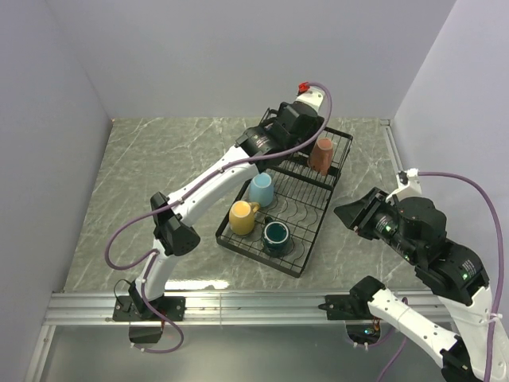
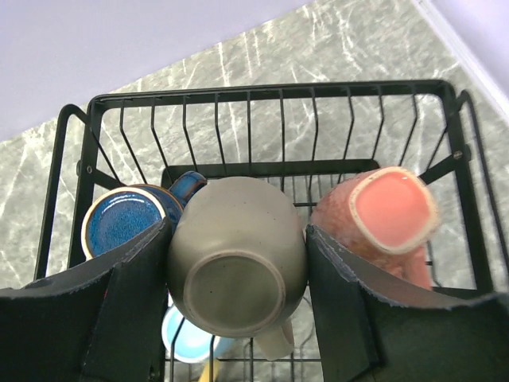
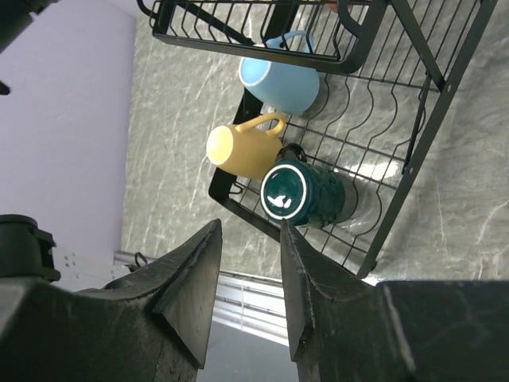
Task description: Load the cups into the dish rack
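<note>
Pale lavender walls (image 1: 238,48) enclose a grey marbled table (image 1: 143,175) on three sides. The dish rack (image 1: 319,227) stands toward the table's far right. The left gripper (image 2: 237,239) clasps the beige-grey mug (image 2: 231,294) in the raised basket, between the navy mug (image 2: 123,221) and the salmon mug (image 2: 390,207). The right gripper (image 3: 250,231), narrowly parted and empty, hovers off the rack's right edge. The light blue mug (image 1: 261,189), yellow mug (image 1: 241,217) and teal mug (image 1: 276,235) occupy the lower tray.

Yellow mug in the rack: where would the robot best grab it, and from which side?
The yellow mug stands mouth down, so probably take its body between the tool fingers. Choose the side opposite its handle, clear of the light blue mug and teal mug.
</note>
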Controlling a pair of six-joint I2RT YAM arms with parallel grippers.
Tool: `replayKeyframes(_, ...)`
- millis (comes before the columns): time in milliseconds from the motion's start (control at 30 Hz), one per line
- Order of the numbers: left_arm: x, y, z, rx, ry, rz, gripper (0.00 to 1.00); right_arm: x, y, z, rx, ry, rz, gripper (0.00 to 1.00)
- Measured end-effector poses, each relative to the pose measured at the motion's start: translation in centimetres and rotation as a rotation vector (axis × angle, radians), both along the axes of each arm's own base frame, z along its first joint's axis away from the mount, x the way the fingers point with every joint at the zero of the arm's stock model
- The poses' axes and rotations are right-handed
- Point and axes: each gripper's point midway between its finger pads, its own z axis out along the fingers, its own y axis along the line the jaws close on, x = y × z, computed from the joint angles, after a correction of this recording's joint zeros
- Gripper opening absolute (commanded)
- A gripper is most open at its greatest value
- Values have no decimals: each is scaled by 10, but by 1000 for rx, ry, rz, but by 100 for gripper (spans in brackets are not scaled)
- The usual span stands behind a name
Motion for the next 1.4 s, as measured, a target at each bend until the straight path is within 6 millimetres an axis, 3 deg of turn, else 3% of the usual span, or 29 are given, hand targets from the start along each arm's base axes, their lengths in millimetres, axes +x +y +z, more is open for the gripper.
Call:
replayKeyframes(467,20,6,-44,101,24,-49,0,5,3,-9,-36,25,9,41)
replayKeyframes(733,20,-4,-51,71,52,-133,1,7,3,-16,-49,41,4,41)
replayKeyframes(933,14,-10,-55,52,83,-186,7,9,4,-23,-61,59,2,41)
replayKeyframes(1033,13,-10,-60,55,98,-196,18,10,5,-28,-63,71,1,46)
replayKeyframes(1067,13,-9,-63,60,104,-196,31,11,6,-29,-64,75,0,49)
replayKeyframes(1133,14,-9,-67,62,110,-193,40,11,7,-30,-63,80,1,52)
replayKeyframes(1167,14,-8,-66,60,110,-192,50,12,8,-30,-61,80,3,54)
replayKeyframes(1400,13,-6,-65,50,119,-178,78,14,12,-30,-49,78,13,55)
